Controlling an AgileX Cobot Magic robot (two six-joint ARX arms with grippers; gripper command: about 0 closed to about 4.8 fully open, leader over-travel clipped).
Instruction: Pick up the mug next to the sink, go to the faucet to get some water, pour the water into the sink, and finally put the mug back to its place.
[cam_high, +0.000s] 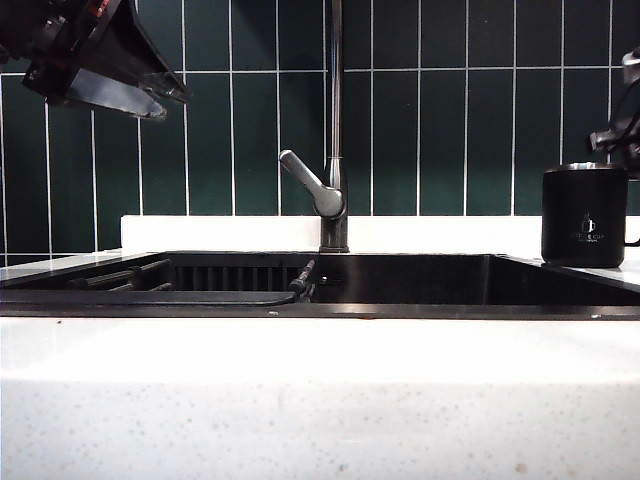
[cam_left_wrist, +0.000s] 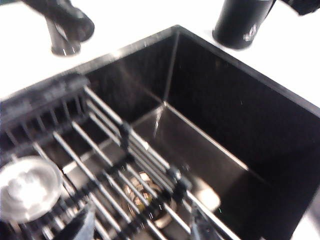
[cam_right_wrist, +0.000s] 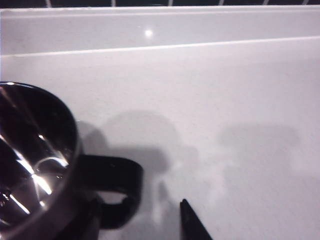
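Exterior view: shows matte black cylindrical mug with silver metal rim (cam_high: 584, 215) upright on white speckled counter (cam_high: 300, 400), just beside the right-hand edge of wide rectangular black sink (cam_high: 420, 280). Shows thin black handle turned away from the sink, toward the frame edge. Shows right hand (cam_high: 620, 140) above and just behind the rim, at the far right.

Right wrist view: looks down into the mug (cam_right_wrist: 30, 160), long axis vertical, handle (cam_right_wrist: 117, 190) projecting toward the hand. Shows one dark fingertip (cam_right_wrist: 192, 225) only, just beside the handle and apart from it. Reads as fingers spread, gripping nothing; second finger not distinguishable from the dark handle.

Left wrist view: shows left hand (cam_left_wrist: 142, 227) over the sink (cam_left_wrist: 240, 130), fingers wide apart with nothing between them, above dark slatted rack (cam_left_wrist: 100, 170). Shows the mug (cam_left_wrist: 240, 22) well apart, across the basin on the far counter. Exterior view: places left hand (cam_high: 150, 95) high at the upper left, well away from tall slim dark grey metal faucet (cam_high: 335, 150).

Judgement: mug appears set back in its place; retreat of the right hand remains.

Controlling relation: handle lies directly beside the right fingertip. Withdraw upward or away from the handle side, never across it. Risk, as judged: snagging the handle and tipping or dragging the mug toward the sink edge. Leave left hand idle; far arm.
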